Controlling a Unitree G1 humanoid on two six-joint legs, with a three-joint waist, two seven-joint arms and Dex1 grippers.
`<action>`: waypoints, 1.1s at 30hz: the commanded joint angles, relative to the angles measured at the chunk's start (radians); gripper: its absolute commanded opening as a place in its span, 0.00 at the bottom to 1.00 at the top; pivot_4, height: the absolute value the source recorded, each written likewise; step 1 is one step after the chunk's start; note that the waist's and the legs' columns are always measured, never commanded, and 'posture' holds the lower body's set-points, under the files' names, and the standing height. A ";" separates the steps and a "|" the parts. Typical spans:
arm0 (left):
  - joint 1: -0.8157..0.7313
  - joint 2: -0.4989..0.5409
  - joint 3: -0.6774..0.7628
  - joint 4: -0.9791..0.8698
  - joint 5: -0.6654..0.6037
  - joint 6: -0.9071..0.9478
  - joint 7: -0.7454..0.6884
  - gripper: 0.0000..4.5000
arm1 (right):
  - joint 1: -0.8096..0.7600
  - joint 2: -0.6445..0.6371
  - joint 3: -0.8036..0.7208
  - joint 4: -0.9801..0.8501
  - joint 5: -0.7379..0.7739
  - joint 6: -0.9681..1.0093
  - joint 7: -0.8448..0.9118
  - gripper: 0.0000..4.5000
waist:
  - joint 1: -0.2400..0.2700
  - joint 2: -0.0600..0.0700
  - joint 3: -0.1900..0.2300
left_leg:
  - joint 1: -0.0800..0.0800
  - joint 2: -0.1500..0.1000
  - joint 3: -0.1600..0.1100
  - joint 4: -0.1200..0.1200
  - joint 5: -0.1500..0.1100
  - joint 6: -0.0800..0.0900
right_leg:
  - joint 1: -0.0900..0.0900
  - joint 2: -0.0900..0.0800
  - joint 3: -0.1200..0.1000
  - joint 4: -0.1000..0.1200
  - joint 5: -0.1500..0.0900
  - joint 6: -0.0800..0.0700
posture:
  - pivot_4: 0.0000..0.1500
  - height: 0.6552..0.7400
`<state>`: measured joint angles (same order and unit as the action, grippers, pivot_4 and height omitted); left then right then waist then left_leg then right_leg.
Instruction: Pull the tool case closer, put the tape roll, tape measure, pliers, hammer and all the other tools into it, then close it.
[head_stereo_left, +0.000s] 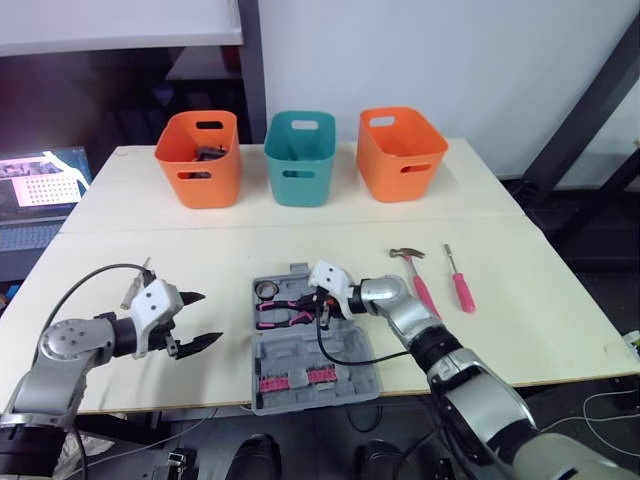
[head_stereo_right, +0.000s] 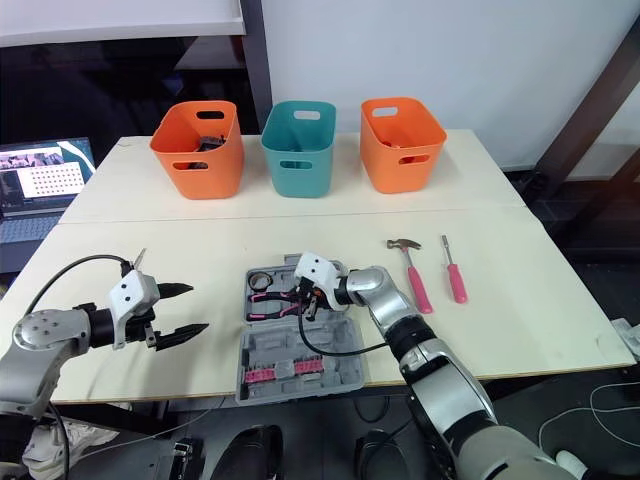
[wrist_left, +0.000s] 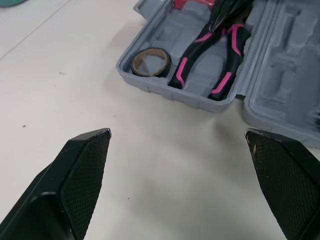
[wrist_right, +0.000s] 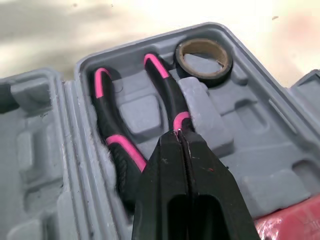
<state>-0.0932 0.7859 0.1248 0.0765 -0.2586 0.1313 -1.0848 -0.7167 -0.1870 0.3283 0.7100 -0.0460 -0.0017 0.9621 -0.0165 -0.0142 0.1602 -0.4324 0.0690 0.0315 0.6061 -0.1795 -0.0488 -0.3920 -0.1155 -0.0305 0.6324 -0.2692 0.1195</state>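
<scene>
The right pincer (wrist_right: 179, 134) is pressed together. Its tips touch one pink-and-black handle of the pliers (wrist_right: 107, 145), which lie in the open tool case (head_stereo_left: 300, 350) directly beneath it. I cannot tell whether it nips anything. Just past the tips, in the same half of the case, sits the tape roll (wrist_right: 202, 55). Close behind the tips a red object (wrist_right: 285, 220) rests in the case, but too little of it shows to name it.

I judge the task about midway: the case lies near the robot's edge of the surface (head_stereo_left: 550, 330), with the roll and pliers already in it. On this pincer's outer side, near it, the hammer (head_stereo_left: 420, 285) and the screwdriver (head_stereo_left: 460, 285) lie side by side, unpacked, and the lid is open. Nothing stands between the pincer and them.

On its other side, past the case, the left pincer (head_stereo_left: 203, 320) hangs spread and empty. Well beyond both stand the left orange bin (head_stereo_left: 198, 160), holding something dark, the teal bin (head_stereo_left: 300, 160) and the right orange bin (head_stereo_left: 400, 155).
</scene>
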 joint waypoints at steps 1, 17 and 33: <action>-0.071 0.019 0.025 0.021 -0.096 0.074 -0.074 1.00 | 0.013 -0.050 -0.063 -0.244 0.047 -0.044 0.001 0.01 | 0.002 0.002 0.001 | -0.003 0.000 0.000 0.001 0.001 0.000 | -0.003 0.000 0.000 0.001 0.001 0.003 | 1.00 1.00; -0.189 -0.019 -0.192 0.264 0.092 -0.190 -0.191 0.01 | 0.210 -0.486 -0.021 -0.543 0.006 0.187 0.226 0.00 | -0.002 0.003 0.002 | -0.011 0.000 0.000 0.004 0.001 0.000 | -0.010 0.000 0.001 0.000 0.000 0.001 | 1.00 1.00; -0.161 -0.144 -0.228 0.240 0.099 -0.127 -0.098 0.01 | 0.227 -0.387 0.003 -0.462 -0.019 0.158 0.124 0.00 | 0.004 0.003 0.002 | -0.011 0.000 0.000 0.005 0.001 0.000 | -0.009 0.000 0.000 0.000 0.002 0.003 | 1.00 1.00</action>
<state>-0.2608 0.6500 -0.1052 0.3535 -0.1410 -0.0193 -1.1940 -0.4807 -0.5822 0.3380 0.2627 -0.0714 0.1664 1.0949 -0.0124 -0.0116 0.1625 -0.4438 0.0689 0.0314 0.6113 -0.1785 -0.0491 -0.4015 -0.1150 -0.0301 0.6329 -0.2674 0.1227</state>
